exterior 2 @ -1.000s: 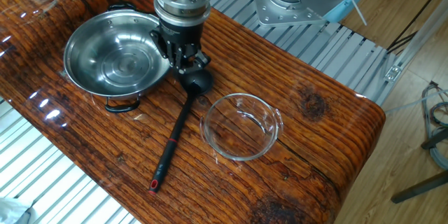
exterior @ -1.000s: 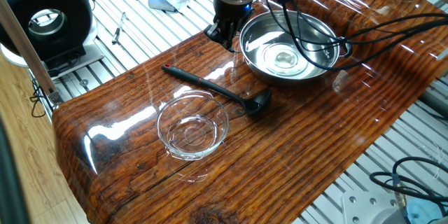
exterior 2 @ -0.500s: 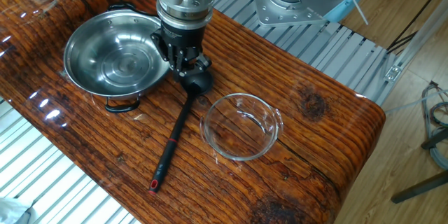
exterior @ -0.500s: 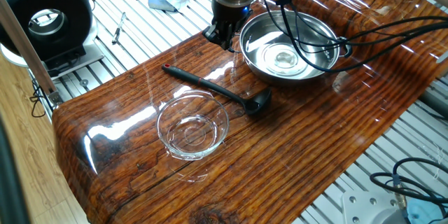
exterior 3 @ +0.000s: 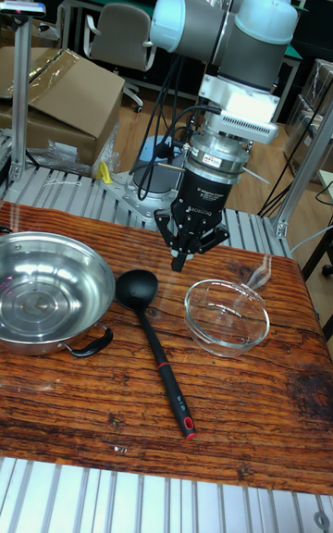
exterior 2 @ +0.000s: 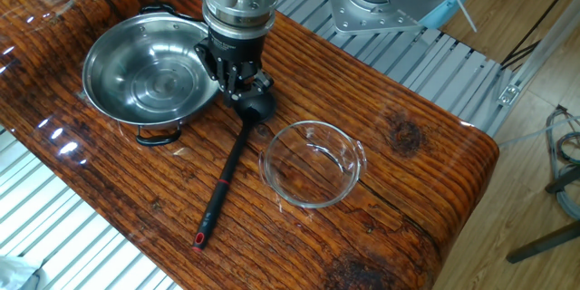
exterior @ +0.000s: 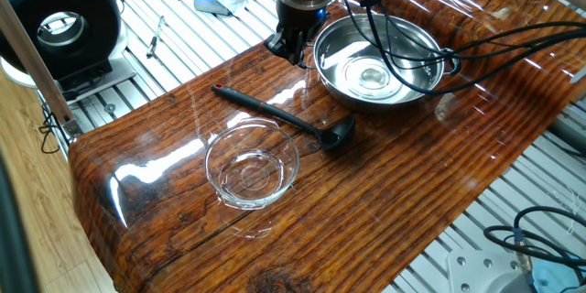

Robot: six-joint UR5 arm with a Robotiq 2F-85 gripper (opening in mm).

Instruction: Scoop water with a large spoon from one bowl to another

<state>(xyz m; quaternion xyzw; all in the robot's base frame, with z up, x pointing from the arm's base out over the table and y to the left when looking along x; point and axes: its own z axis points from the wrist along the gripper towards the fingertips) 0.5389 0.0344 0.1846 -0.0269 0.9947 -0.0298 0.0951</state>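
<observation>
The large spoon is a black ladle lying flat on the wooden table, with its cup beside the steel bowl. The wide steel bowl shows bright glints inside, but water cannot be made out. The small clear glass bowl stands on the other side of the ladle. My gripper hangs well above the table at its far edge, close behind the ladle's cup and next to the steel bowl. Its fingers point down, shut and holding nothing. In the other fixed view the gripper stands above the cup, with the glass bowl to the right.
Black cables hang in front of the steel bowl in one fixed view. A round black device sits off the table at the left. The robot's base plate and an aluminium slatted frame border the table. A cardboard box lies behind.
My gripper has shifted very slightly near the steel bowl. The ladle and both bowls have not moved.
</observation>
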